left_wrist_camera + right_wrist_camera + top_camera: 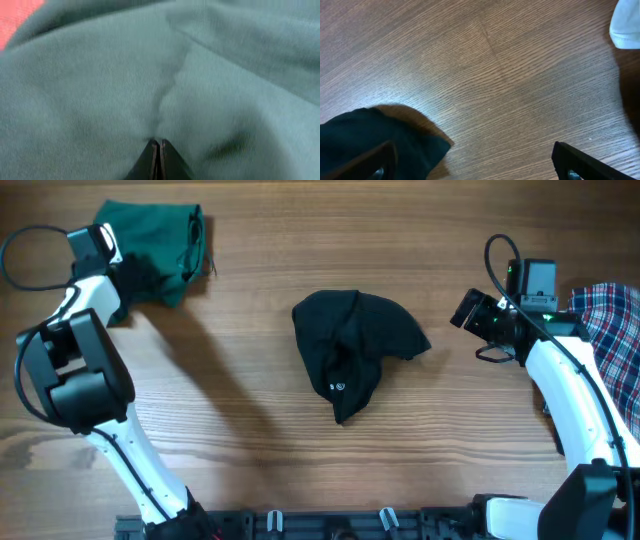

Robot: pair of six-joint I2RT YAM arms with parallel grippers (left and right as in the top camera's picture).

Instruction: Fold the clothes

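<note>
Green garment (160, 242) lies pinched between closed fingers of the left hand (159, 144).

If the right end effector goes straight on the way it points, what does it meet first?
Probably bare table; the open right end effector points at wood. The black garment lies by one finger and might be brushed; depth is unclear.

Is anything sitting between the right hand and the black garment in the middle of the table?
Nothing visible. Only bare table lies between the right hand and the black garment. The hand is open, and the wrist view shows the garment's edge close to one finger.
</note>
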